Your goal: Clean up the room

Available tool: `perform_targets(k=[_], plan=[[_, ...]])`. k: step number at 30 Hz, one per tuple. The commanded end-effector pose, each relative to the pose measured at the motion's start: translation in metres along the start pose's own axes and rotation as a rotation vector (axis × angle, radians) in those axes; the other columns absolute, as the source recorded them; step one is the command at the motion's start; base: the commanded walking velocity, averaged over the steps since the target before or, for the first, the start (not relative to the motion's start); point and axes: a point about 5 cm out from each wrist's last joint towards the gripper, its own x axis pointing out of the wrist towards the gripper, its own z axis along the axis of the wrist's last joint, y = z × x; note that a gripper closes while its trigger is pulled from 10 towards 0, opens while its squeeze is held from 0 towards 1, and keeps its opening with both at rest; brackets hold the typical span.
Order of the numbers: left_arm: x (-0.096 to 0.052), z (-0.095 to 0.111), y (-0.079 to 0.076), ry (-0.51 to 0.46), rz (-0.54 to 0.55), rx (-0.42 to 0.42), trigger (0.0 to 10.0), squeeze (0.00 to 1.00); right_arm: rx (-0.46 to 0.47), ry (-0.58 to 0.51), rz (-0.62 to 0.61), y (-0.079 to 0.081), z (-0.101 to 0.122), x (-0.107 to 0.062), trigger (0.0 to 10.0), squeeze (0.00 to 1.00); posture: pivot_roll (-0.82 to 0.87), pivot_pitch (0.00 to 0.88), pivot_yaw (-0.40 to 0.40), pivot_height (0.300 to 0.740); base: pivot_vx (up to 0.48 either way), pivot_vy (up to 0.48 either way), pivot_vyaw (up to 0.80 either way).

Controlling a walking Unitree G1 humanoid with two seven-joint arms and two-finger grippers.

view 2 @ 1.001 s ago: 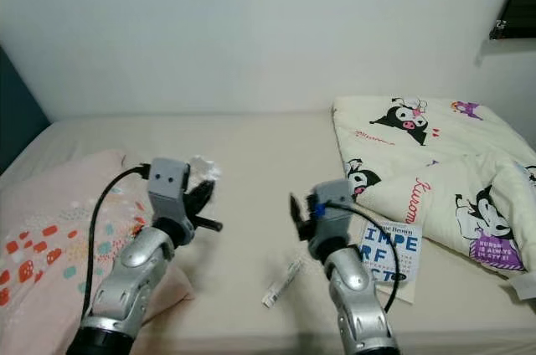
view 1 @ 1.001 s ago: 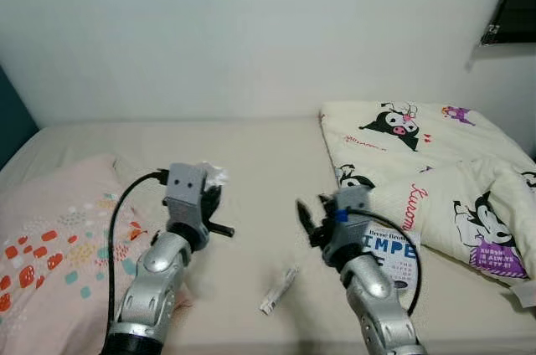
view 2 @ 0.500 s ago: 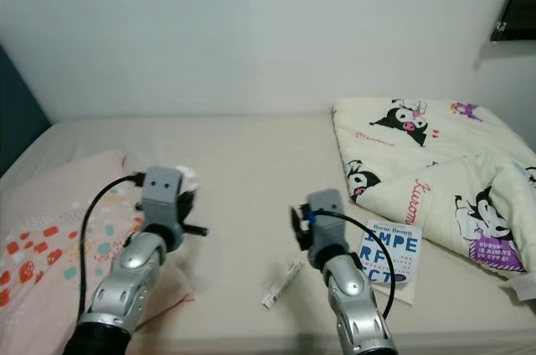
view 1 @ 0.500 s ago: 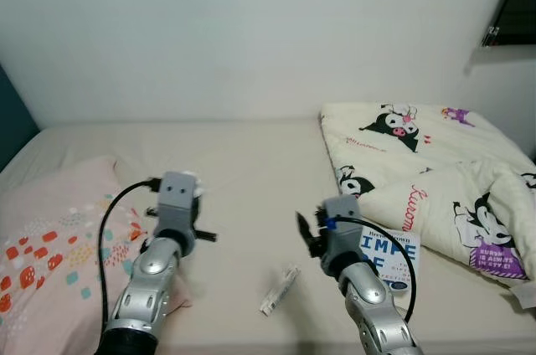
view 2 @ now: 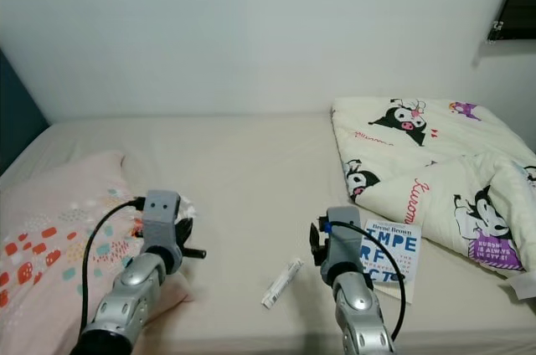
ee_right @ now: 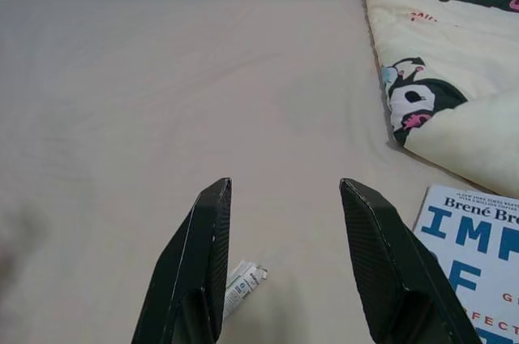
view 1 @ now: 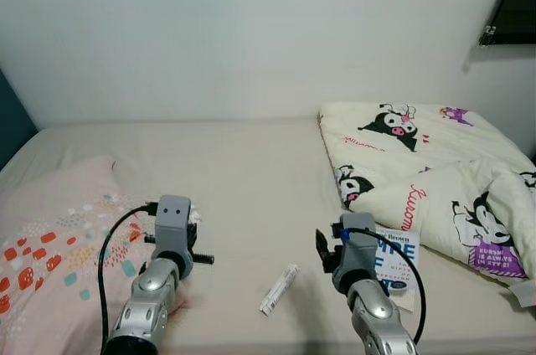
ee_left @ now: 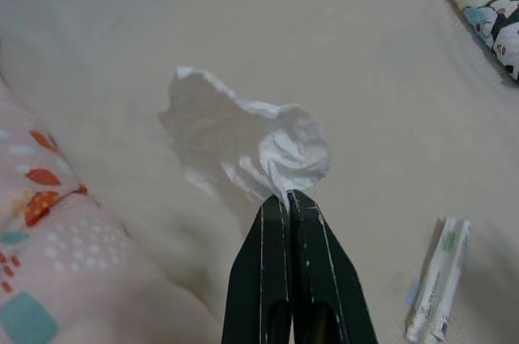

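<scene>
**Tissue pinched in left claw over the bed**

Beige sheeting covers the bed (view 1: 251,171), which runs back to a plain pale wall. A pink pillow (view 1: 50,246) with coloured spots lies at the robot's left, and a cream quilt (view 1: 427,171) printed with black-and-white cartoon figures is bunched up at its right. A dark window corner (view 1: 512,3) shows at the upper right.

The left claw (ee_left: 288,196) has its two black fingers pressed flat together, and a crumpled white tissue (ee_left: 247,145) is pinched at their tips. In the head views the tissue (view 1: 193,215) peeks out just beyond the left wrist housing, beside the near edge of the pillow and above the sheet.

The right claw (ee_right: 284,194) is spread wide with nothing between its fingers. It hovers well above the bare sheet near the front edge of the bed. A small white wrapper or tube (view 1: 279,289) with some print on it lies flat on the sheet between the two arms, nearer to the right one; in the right wrist view one end of it (ee_right: 242,282) lies just beside one finger (ee_right: 203,255).

A book (view 2: 390,256) with large blue letters on a white cover rests on the sheet just to the right of the right arm, its far edge tucked against the quilt.
</scene>
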Motion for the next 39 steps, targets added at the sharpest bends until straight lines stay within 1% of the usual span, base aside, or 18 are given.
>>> perform_targets(k=[1, 5, 9, 14, 30, 36, 39], plan=[[-0.0001, -0.0049, -0.0016, 0.013, -0.003, 0.011, 10.0, 0.0, 0.003, 0.014, -0.005, 0.0004, -0.005, 0.0001, 10.0, 0.0, -0.03, 0.0, 0.011, 0.707, 0.0, 0.0, 0.0], [0.0004, -0.0052, -0.0008, 0.012, -0.002, 0.012, 10.0, 0.0, 0.016, 0.018, -0.011, -0.001, -0.0051, 0.0008, 10.0, 0.0, -0.03, 0.0, 0.009, 0.707, 0.0, 0.0, 0.0], [0.0005, -0.0049, -0.0005, 0.009, -0.002, 0.012, 10.0, 0.0, 0.023, 0.016, -0.011, -0.0014, -0.0047, 0.0011, 10.0, 0.0, -0.03, 0.0, 0.008, 0.697, 0.0, 0.0, 0.0], [0.0015, -0.0031, -0.0014, -0.006, -0.009, 0.023, 10.0, 0.0, 0.021, 0.007, -0.005, -0.0022, -0.0024, 0.0021, 10.0, 0.0, -0.03, 0.0, 0.01, 0.673, 0.0, 0.0, 0.0], [0.0027, 0.0007, -0.005, -0.028, -0.025, 0.02, 10.0, 0.0, 0.031, -0.013, -0.014, -0.0037, 0.0016, 0.003, 10.0, 0.0, -0.03, 0.007, 0.016, 0.673, 0.0, 0.0, 0.0], [0.0024, 0.0004, -0.0056, -0.029, -0.029, 0.023, 10.0, 0.0, 0.046, -0.014, -0.019, -0.0046, 0.0014, 0.003, 10.0, 0.0, -0.03, 0.009, 0.016, 0.653, 0.0, 0.0, 0.0], [0.0023, 0.0003, -0.0057, -0.028, -0.03, 0.025, 10.0, 0.0, 0.046, -0.016, -0.019, -0.0047, 0.0015, 0.0029, 10.0, 0.0, -0.03, 0.009, 0.016, 0.653, 0.0, 0.0, 0.0]])
